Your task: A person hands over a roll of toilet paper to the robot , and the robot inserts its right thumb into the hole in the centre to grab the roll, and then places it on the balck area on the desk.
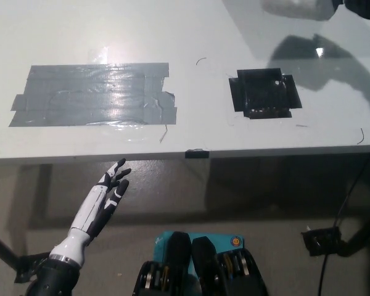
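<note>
Grey tape patch [92,95] on white desk [191,31]

On the desk [191,37], the taped patch [92,95] lies to the left and the square area [264,92] to the right, well apart. The roll [296,7] sits at the top edge (partly cut off), behind the square area. The left hand [108,194] hangs below the desk's near edge.
</note>
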Robot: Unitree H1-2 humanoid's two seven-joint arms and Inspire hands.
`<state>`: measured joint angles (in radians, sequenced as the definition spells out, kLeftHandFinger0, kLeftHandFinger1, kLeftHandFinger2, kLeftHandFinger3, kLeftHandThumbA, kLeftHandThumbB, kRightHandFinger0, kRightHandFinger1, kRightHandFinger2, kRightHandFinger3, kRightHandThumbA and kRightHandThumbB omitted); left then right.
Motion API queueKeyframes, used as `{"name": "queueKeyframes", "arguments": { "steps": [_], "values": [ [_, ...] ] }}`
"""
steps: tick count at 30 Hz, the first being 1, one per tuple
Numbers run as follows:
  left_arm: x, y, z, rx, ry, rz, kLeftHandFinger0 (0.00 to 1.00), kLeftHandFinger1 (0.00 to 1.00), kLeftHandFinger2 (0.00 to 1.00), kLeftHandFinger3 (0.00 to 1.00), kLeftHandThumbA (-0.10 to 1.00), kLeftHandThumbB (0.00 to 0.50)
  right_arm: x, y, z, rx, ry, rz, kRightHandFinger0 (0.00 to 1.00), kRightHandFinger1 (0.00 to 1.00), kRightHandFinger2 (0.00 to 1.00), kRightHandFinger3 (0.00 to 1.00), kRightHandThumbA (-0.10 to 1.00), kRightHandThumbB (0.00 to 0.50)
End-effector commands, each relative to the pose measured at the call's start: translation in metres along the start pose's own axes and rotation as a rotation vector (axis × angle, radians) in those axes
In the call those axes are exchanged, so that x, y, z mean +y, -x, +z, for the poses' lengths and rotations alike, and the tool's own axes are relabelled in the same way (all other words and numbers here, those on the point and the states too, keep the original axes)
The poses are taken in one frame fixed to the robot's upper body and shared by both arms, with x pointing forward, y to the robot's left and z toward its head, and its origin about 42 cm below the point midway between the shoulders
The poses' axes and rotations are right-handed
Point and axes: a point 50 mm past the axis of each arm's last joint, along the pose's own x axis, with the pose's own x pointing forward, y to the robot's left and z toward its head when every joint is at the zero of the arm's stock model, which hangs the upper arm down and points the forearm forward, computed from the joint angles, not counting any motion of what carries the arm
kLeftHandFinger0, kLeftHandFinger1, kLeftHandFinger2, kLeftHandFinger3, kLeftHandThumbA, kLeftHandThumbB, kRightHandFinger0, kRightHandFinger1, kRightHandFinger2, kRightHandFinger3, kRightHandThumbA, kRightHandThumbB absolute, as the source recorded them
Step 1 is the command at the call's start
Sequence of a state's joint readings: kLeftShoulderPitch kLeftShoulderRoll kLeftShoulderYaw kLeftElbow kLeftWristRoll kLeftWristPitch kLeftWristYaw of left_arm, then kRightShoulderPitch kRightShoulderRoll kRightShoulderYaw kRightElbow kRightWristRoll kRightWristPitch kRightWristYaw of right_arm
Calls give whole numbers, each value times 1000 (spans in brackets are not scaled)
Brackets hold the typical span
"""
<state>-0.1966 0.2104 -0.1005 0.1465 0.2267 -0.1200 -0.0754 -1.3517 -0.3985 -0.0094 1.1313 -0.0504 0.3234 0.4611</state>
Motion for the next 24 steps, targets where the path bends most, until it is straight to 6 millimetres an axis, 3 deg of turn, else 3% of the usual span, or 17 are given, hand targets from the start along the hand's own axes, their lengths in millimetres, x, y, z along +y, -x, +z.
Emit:
{"name": "queueKeyframes", "arguments": {
  "steps": [1,3,6,8,12,15,16,17,18,20,21,22,23,24],
  "values": [
    [8,-2,7,-62,-13,1,1000,943,903,1000,1000,0,-9,12,42,-36,192,1,72,594,988,1000,-100,129],
    [7,-2,7,-69,-17,1,1000,937,895,1000,1000,0,-6,9,35,-9,228,16,74,617,1000,1000,-100,122],
    [7,-1,6,-71,-25,-4,1000,917,896,1000,1000,10,3,4,18,31,442,54,146,632,961,1000,-100,141],
    [6,-1,7,-71,-27,-3,1000,925,886,1000,1000,0,12,1,8,42,484,59,407,753,1000,1000,-100,150],
    [7,-3,8,-71,-26,1,1000,943,887,1000,1000,0,25,-8,-5,104,635,95,191,721,1000,1000,-100,167],
    [6,-3,8,-56,-10,-3,1000,950,894,1000,1000,0,34,-12,-15,136,727,113,197,771,1000,1000,-100,179],
    [6,-3,8,-58,-14,-4,1000,959,894,1000,1000,0,36,-14,-20,148,725,115,250,798,1000,1000,-100,181],
    [6,-3,9,-60,-16,-3,1000,960,894,1000,1000,0,44,-16,-28,151,736,121,490,883,1000,965,-100,184],
    [5,-3,9,-63,-20,-4,1000,958,897,1000,1000,0,49,-18,-34,163,743,133,304,710,946,820,-100,183],
    [5,-3,9,-61,-26,-5,1000,964,904,1000,1000,0,57,-21,-41,178,767,156,192,616,885,766,-100,184],
    [5,-3,9,-64,-26,-4,1000,959,904,1000,1000,0,61,-22,-44,182,791,164,110,561,865,650,-100,176],
    [6,-4,9,-65,-25,-3,1000,952,896,1000,1000,0,64,-22,-45,184,804,172,127,580,876,590,-100,169],
    [6,-4,10,-57,-17,-1,1000,957,898,1000,1000,0,67,-23,-48,194,812,185,265,708,1000,546,-100,165],
    [7,-4,11,-55,-14,-1,1000,958,898,1000,1000,0,67,-24,-48,197,816,189,365,706,913,485,-100,165]
  ]
}}
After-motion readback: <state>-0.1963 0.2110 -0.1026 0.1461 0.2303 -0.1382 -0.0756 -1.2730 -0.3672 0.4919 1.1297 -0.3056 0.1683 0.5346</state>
